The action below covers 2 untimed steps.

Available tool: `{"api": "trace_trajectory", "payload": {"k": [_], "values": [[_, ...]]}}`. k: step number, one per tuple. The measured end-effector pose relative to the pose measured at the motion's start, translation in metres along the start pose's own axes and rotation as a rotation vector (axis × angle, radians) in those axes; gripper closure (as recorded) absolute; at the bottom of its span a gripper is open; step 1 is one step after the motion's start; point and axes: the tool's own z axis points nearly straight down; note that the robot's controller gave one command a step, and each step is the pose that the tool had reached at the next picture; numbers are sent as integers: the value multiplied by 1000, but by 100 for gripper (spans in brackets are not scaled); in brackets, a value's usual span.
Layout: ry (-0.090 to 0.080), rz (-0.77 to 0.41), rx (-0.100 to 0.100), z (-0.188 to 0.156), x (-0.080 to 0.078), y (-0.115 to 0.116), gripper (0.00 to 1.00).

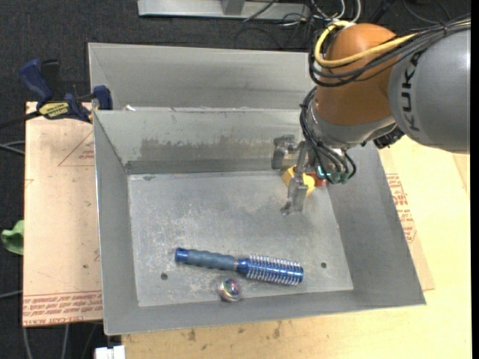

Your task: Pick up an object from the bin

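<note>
My gripper [290, 204] hangs over the bare back right part of the bin floor, its tip just above the metal. A small yellow thing [288, 175] shows right beside the gripper's body, mostly hidden by it, and I cannot tell whether it lies on the floor. A blue hairbrush [239, 265] lies flat near the front wall with its handle to the left, well clear of the gripper. A small shiny ball [230, 290] rests just in front of the brush.
The arm, with its orange cover and cables, comes in over the bin's right rim. The sloping walls close in on the floor near the gripper at the back and right.
</note>
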Motion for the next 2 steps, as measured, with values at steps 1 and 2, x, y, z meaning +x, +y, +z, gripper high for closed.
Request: {"api": "trace_trajectory", "payload": {"k": [1, 2], "values": [[7, -11, -1, 84, 98, 21, 0], [-2, 32, -1, 129, 118, 40, 0]]}}
